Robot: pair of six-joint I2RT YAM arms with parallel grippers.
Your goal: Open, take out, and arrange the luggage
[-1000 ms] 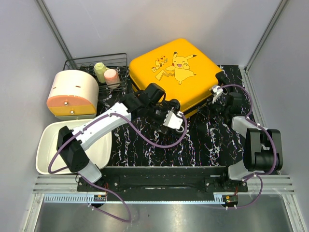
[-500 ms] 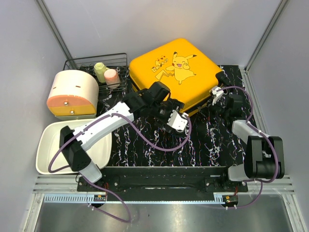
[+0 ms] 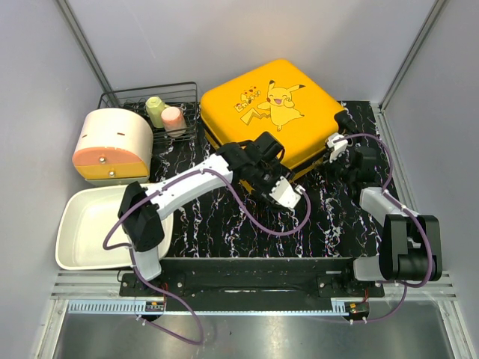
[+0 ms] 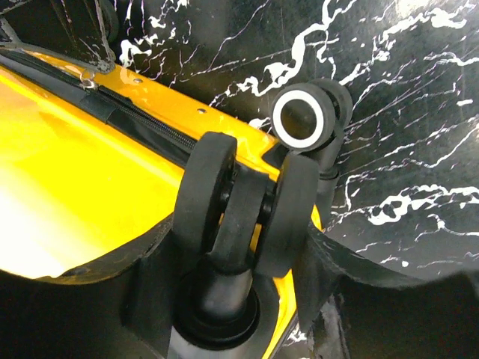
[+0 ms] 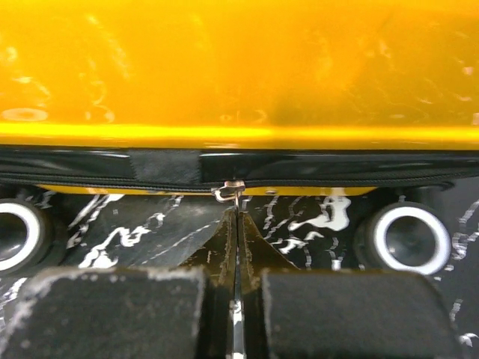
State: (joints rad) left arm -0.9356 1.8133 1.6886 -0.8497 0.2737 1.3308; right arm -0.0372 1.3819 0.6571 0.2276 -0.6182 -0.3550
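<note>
The luggage (image 3: 277, 112) is a yellow hard-shell suitcase lying flat and zipped shut at the back, Pikachu print facing up. My left gripper (image 3: 293, 182) is at its near corner. In the left wrist view the gripper (image 4: 239, 241) has a black double caster wheel (image 4: 243, 202) between its fingers, which touch both sides of it. My right gripper (image 3: 328, 155) is at the suitcase's right-hand side. In the right wrist view this gripper (image 5: 236, 217) is shut on the thin metal zipper pull (image 5: 230, 191) below the yellow shell (image 5: 239, 67).
A cream-and-orange round container (image 3: 112, 143) and a wire rack (image 3: 123, 101) holding a green cup (image 3: 155, 108) and a pink cup (image 3: 173, 117) stand at the left. A white tray (image 3: 82, 232) lies at the near left. A black marbled mat (image 3: 247, 217) covers the floor, and walls close in behind.
My left arm has swung right along the suitcase's near edge to its corner and its jaws have narrowed onto the wheel. My right gripper has closed on the zipper pull.
</note>
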